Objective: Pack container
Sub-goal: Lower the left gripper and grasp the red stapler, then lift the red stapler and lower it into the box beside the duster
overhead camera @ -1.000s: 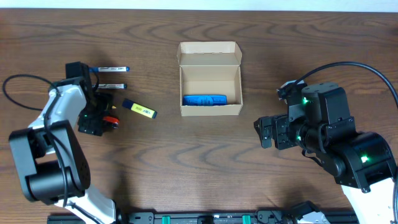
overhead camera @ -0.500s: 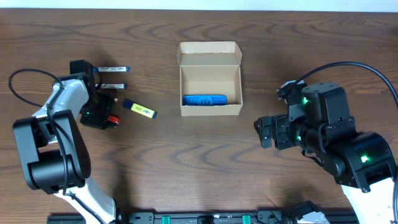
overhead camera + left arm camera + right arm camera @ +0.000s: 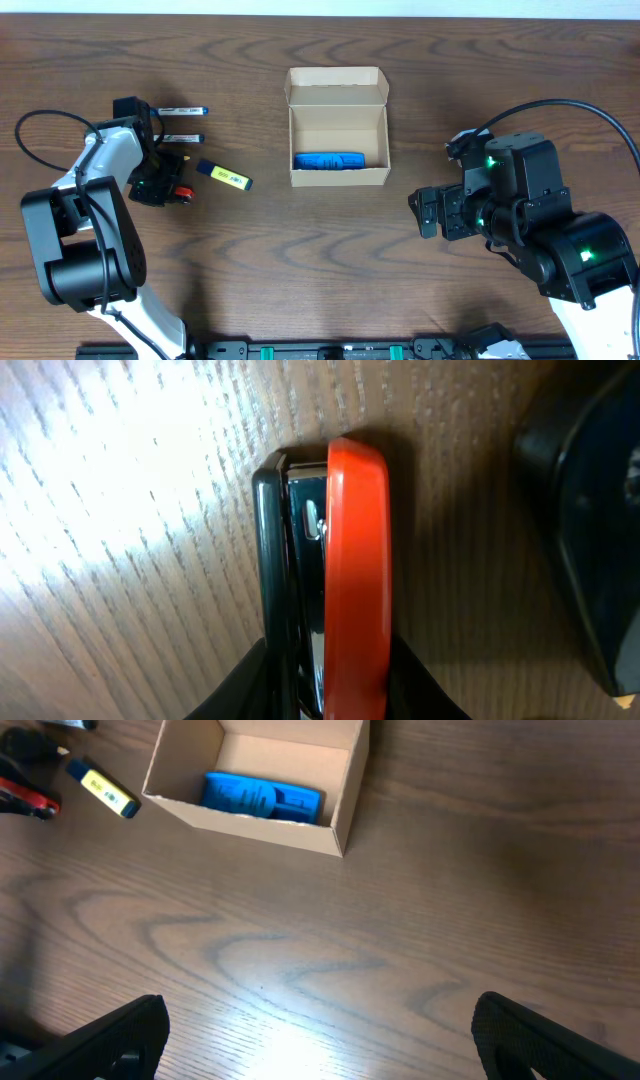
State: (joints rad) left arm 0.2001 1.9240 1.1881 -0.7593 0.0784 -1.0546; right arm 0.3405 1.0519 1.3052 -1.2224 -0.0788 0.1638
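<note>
The cardboard box (image 3: pixel 338 177) sits at the middle of the desk (image 3: pixel 300 280), its flap lid thrown back and one blue item (image 3: pixel 328 160) already lying along its front wall. Just to its left a yellow highlighter (image 3: pixel 223 175) waits on the wood, and beyond that two pens (image 3: pixel 180 110) lie side by side, none of them packed yet. At the far left, from my seat at the controls, I see the left jaws pinching a small red stapler (image 3: pixel 345 560), a finger pressed against each of its long sides while it rests flat on the desk, well apart from the box. The right jaws are spread wide and hold nothing, hovering over bare wood to the right of the box. I judge this the pick-up of the second item, with most of the packing ahead. The next move, as I read it, calls for a clean lift, a carry rightward over the highlighter, and a release beside the blue item without knocking the box wall.
</note>
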